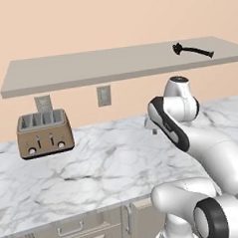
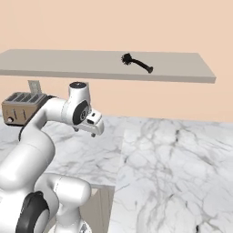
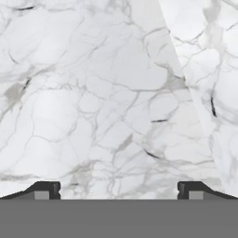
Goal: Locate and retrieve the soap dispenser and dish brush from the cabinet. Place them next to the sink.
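My hand hangs low over the marble table, its two tips spread as wide as they go and holding nothing; looking along it I see only veined stone. From the right base view the hand sits at the end of my folded arm, well below the cabinet. Farther back and to my left, the brown toaster stands on the table against the wall, not my concern. Above it runs the cabinet, an open shelf board, and the dish brush lies on top of it toward the right end, bristled head to the left, handle trailing right. I cannot spot the soap dispenser or the sink from here.

I judge the step in hand to be the reach for the brush. To do it well I should lift clear of the shelf edge first, turn the hand so the tips straddle the slender handle crosswise, come down near its middle, and close only once the handle sits between them.
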